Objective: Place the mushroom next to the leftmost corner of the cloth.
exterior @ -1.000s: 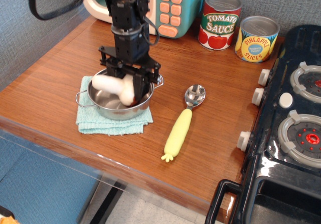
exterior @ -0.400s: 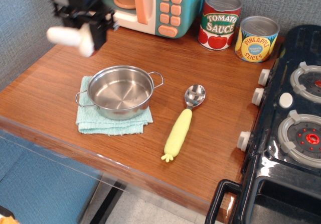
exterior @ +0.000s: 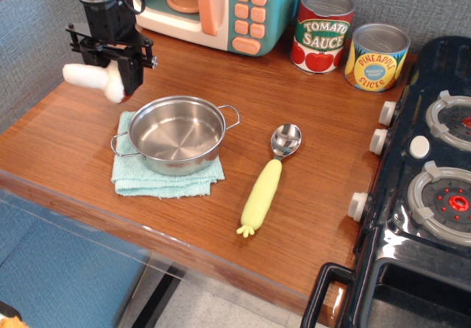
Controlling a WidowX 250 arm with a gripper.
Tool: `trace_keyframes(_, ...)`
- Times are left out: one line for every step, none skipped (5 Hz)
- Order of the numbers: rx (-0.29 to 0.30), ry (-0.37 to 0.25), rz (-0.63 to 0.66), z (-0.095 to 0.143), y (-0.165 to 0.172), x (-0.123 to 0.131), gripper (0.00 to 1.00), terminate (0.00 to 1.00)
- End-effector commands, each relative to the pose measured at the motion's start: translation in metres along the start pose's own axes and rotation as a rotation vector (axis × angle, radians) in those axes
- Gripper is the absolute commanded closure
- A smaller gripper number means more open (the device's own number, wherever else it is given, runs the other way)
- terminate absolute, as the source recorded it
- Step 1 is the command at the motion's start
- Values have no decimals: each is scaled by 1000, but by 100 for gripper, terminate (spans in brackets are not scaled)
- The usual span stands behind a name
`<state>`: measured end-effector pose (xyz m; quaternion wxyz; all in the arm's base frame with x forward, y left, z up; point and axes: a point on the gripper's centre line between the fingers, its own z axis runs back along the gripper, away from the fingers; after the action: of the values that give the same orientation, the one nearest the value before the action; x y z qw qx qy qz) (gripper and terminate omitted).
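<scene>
My gripper (exterior: pixel 109 70) is shut on the mushroom (exterior: pixel 92 79) and holds it in the air above the table, up and to the left of the pot. The mushroom lies sideways, its white stem pointing left and its reddish-brown cap mostly hidden between the fingers. The light teal cloth (exterior: pixel 151 181) lies flat under the empty steel two-handled pot (exterior: pixel 175 134); only its left and front edges show.
A yellow-handled spoon (exterior: pixel 266 183) lies right of the pot. A toy microwave (exterior: pixel 221 8) stands at the back, with a tomato sauce can (exterior: pixel 323 31) and a pineapple can (exterior: pixel 377 57) beside it. A black toy stove (exterior: pixel 427 173) fills the right side.
The gripper lifted the mushroom out of the pot, carried it up and far left, and has now come down, closer to the table beside the pot.
</scene>
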<state>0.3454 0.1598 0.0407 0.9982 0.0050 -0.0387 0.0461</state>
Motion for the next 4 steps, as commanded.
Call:
trace_keyframes(59,-71,-31,31,-4,2,0,0)
trace_keyframes(89,-98,-33,52,-15,-6,0,0)
trace_keyframes(114,-117,-65,80,-35,-18,0,0)
trace_keyframes(101,-126,-87,92,-48,-27,0,0)
